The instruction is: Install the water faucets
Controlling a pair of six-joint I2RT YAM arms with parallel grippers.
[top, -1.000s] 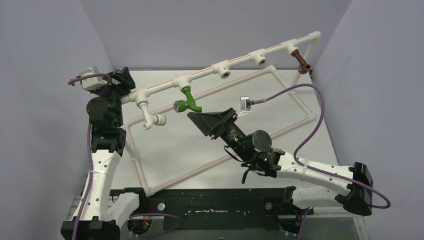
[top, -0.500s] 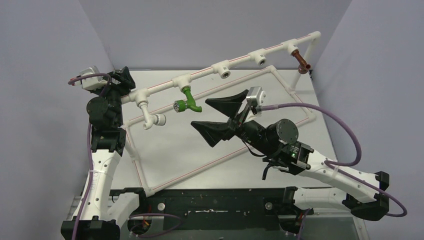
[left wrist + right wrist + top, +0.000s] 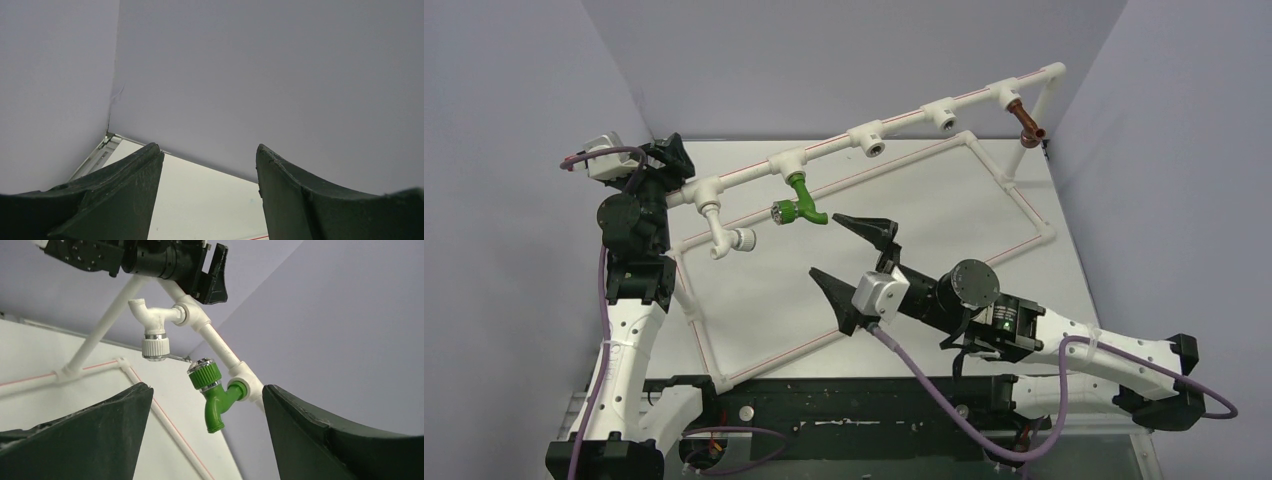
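Lavender walls (image 3: pixel 824 60) enclose the white tabletop (image 3: pixel 764 292). The right gripper (image 3: pixel 825 244) gapes wide and empty, facing the green faucet (image 3: pixel 799 205). The left gripper (image 3: pixel 209 148) is spread, also empty.

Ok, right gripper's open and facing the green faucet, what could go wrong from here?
1. The right gripper is wide open; closing in, a finger may knock the white tap beside the green faucet.
2. The purple cable loops low near the arm bases and could snag.
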